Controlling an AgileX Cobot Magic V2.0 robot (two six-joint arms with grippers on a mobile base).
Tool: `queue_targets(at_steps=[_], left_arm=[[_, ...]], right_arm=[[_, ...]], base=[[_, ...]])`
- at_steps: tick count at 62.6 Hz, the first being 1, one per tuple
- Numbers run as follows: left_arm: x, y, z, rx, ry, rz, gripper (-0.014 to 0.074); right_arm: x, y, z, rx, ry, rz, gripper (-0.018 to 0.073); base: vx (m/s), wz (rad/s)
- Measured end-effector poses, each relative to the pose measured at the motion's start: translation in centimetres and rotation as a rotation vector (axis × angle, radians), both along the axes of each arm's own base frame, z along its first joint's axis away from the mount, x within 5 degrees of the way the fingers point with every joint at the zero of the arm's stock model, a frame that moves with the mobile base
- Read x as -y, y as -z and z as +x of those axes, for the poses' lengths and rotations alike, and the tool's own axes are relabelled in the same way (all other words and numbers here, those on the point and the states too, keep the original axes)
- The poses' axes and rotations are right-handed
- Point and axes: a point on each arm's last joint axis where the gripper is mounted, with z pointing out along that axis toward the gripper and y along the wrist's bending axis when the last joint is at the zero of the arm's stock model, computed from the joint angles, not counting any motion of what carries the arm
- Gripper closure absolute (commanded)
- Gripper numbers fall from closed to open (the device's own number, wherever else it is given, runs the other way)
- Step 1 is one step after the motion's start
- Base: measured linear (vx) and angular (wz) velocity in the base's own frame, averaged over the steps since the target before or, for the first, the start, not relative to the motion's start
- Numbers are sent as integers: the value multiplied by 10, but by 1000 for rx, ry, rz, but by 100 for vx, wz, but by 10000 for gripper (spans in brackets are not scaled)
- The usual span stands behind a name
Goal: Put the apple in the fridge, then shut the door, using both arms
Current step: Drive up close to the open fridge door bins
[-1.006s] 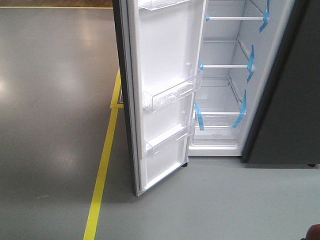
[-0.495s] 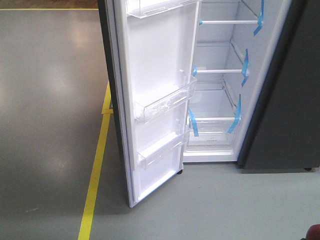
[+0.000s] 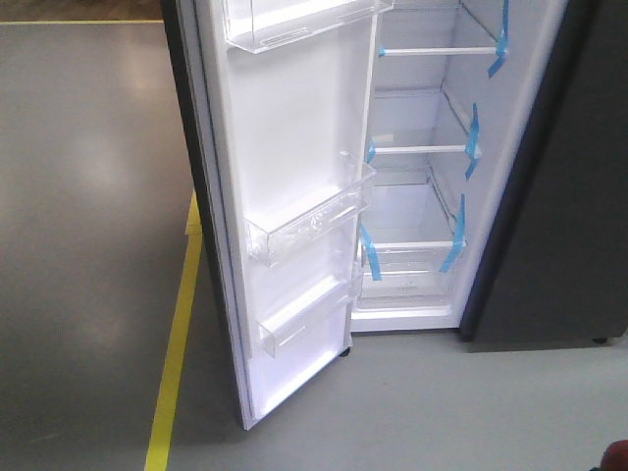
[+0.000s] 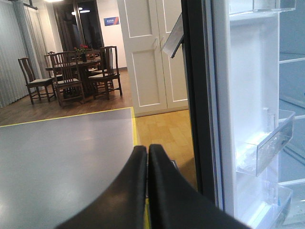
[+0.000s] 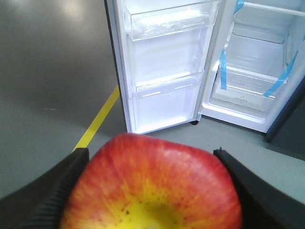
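Apple [image 5: 152,191] clamped in right hand [image 5: 150,164]; left hand [image 4: 147,153] clenched, empty. Grey floor [image 3: 88,245] with yellow line [image 3: 175,353] lies below both hands; fridge [image 3: 412,206], door [image 3: 294,147] swung open, stands ahead of them.

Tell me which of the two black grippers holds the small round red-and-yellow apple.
The right gripper: the round red-and-yellow apple sits clamped between its black jaws. The left gripper is shut on nothing, jaws pressed together.

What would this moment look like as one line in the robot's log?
right claw: shut on apple | left claw: shut, empty | door: open | fridge: apple not yet inside
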Motion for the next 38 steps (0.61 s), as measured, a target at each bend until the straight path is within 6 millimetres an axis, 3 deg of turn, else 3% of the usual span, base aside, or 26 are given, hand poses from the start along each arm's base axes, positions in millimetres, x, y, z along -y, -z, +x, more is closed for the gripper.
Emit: queue_targets(at_steps=[38], left_arm=[[0,0,0,0,0,0,603]], right_arm=[[0,0,0,0,0,0,204]], base=[[11,3]])
